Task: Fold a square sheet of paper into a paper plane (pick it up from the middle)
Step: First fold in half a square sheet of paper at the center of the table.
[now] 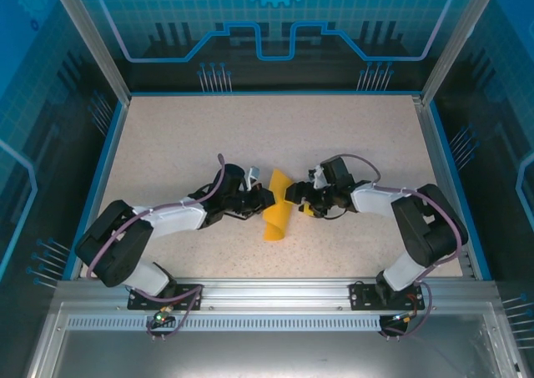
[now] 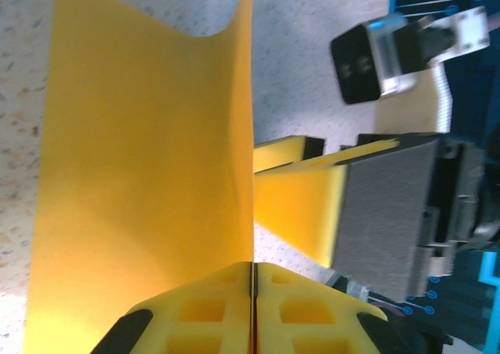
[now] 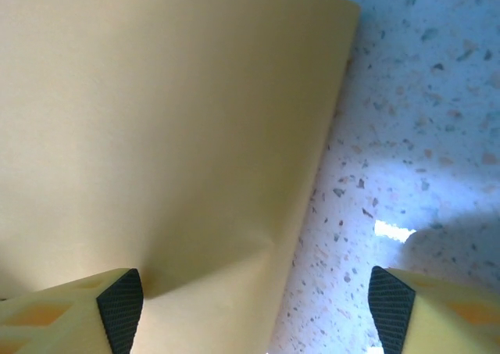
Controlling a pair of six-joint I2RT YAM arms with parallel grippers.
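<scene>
Now my left fingers (image 2: 195, 319) are pressed together on one edge of the square sheet of paper (image 1: 277, 214). It rises from them as a curled orange-yellow wall toward the top of the left wrist view. My right fingers (image 3: 117, 303) stand wide apart, holding nothing. The sheet spreads just beyond the one at lower left, and the other hangs over bare desk (image 1: 209, 136). From above, the sheet sits at frame centre between both arms, its long axis running top to bottom. I cannot make out whether my right finger touches the paper.
</scene>
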